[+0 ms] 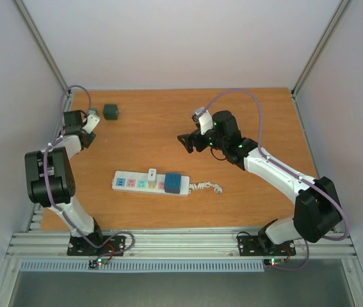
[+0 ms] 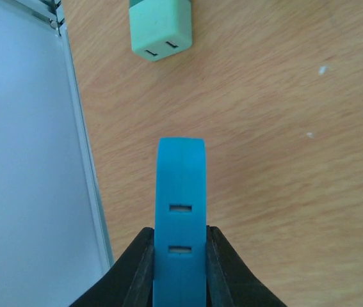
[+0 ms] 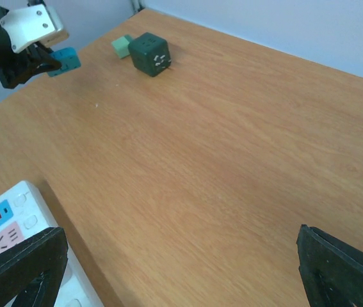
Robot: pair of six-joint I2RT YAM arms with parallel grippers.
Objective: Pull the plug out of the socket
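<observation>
Looking far left, you see your left claw (image 2: pixel 180 246) clenched on a blue plug (image 2: pixel 181 176); your right claw (image 1: pixel 186 142) hangs released on the far side of the power strip (image 1: pixel 130 182).

dark green cube (image 1: pixel 110 112) on wooden table (image 1: pixel 254 127); mint adapter (image 2: pixel 160 29) just beside it

You're getting soft, even, bright light in all three views. In the right wrist view the socket (image 3: pixel 27 204) is casting a faint shadow rightward on the table (image 3: pixel 232 160); the dark fingers (image 3: pixel 341 268) at the bottom corners are looking sharp.
</observation>
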